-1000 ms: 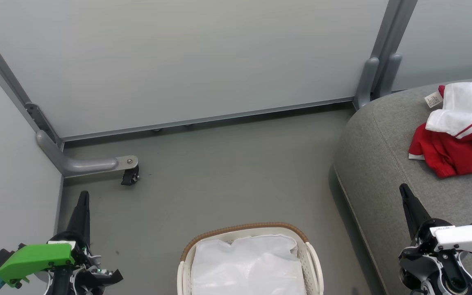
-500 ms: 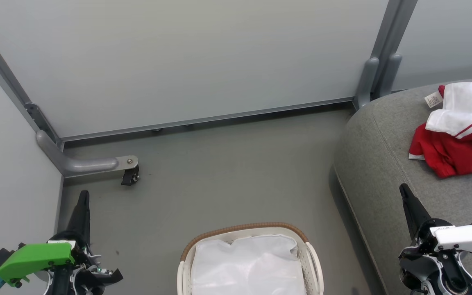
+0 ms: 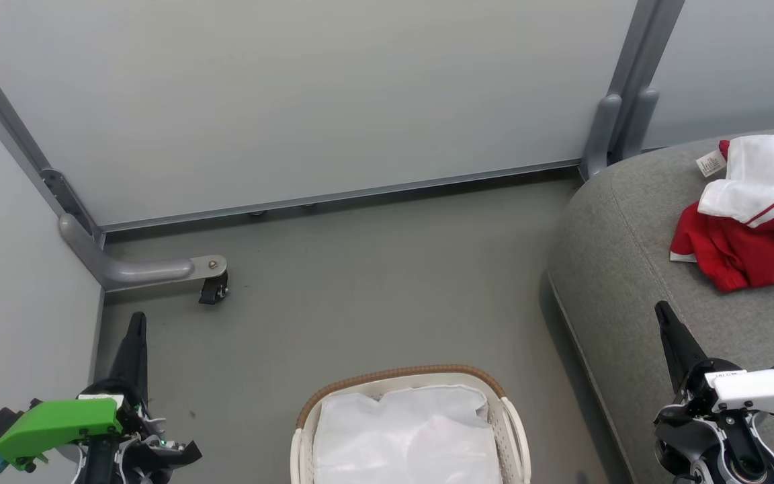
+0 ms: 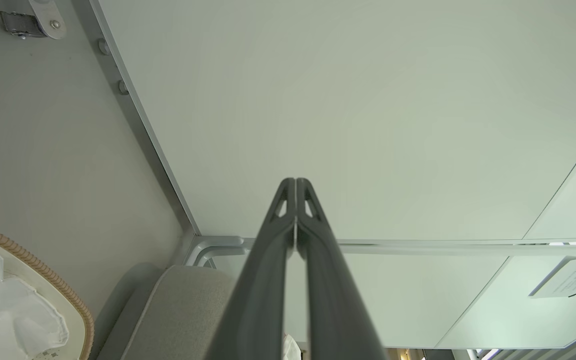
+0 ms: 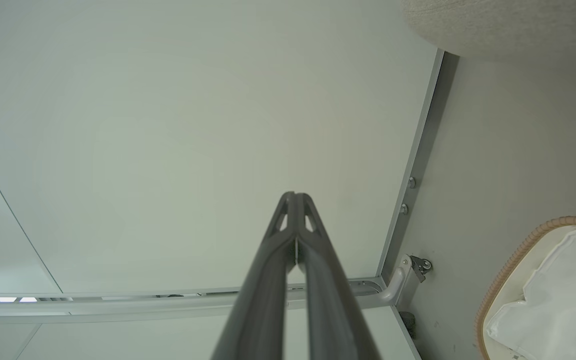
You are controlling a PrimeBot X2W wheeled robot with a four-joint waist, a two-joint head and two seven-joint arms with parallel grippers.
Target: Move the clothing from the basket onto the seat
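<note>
The clothing (image 3: 753,235), a heap of red fabric with a white panel and white stripes on top, lies on the seat (image 3: 629,269) at the far right of the head view. A small white label (image 3: 711,163) shows at its upper left edge. The basket (image 3: 404,374) stands on the floor (image 3: 360,282) at the bottom centre, left of the seat's near part, with its white liner (image 3: 407,430) crumpled inside.

The right claw (image 3: 661,308) is at the lower right over the seat's near part, its dark fingers pressed together and empty. The clothing lies beyond its tip and off to the right, apart from it. The left claw (image 3: 136,318) is at the lower left over the floor, close to the wall panel (image 3: 17,282), left of the basket and well apart from the clothing. It too is pressed together and empty.

Each wrist view shows its own claw's fingers (image 4: 295,181) (image 5: 295,195) meeting at the tips. A stretch of the basket's woven rim shows at one side.
</note>
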